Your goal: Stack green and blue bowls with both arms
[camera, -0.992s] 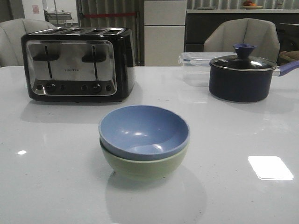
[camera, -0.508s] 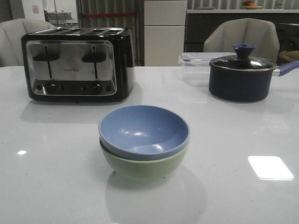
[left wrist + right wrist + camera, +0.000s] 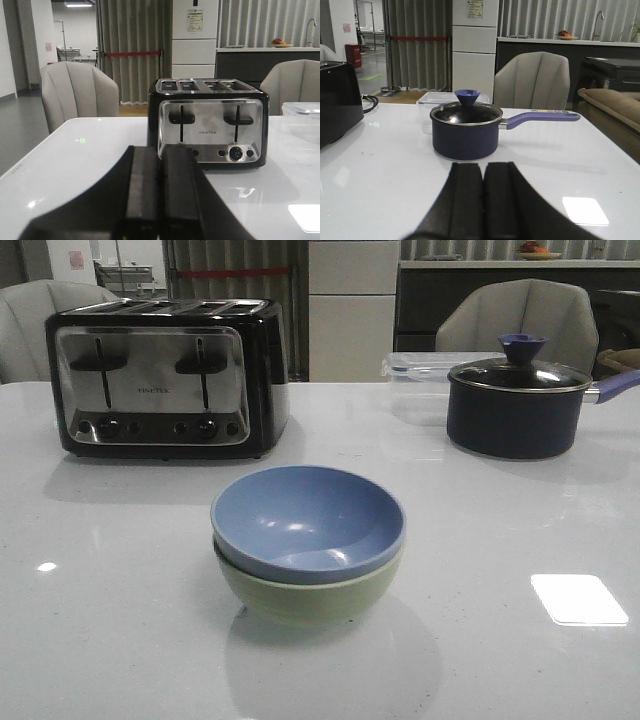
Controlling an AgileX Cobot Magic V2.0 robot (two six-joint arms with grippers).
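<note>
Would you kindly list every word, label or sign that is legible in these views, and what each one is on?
"FINETEK", or close to it: small brand print on the toaster front, not sharp.
White notice on the tall cabinet: print too small to read.
Blue bowl, green bowl, pot: no lettering visible.

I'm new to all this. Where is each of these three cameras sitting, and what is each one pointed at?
Front view: looks forward over the table at the blue bowl nested in the green bowl; no arm shows.
Left wrist view: rides the left arm, low, facing the toaster; the left gripper, fingers pressed together, fills the foreground.
Right wrist view: rides the right arm, facing the pot; the shut right gripper shows.
Shared: the front view also holds the toaster and the pot; neither wrist view shows the bowls.
</note>
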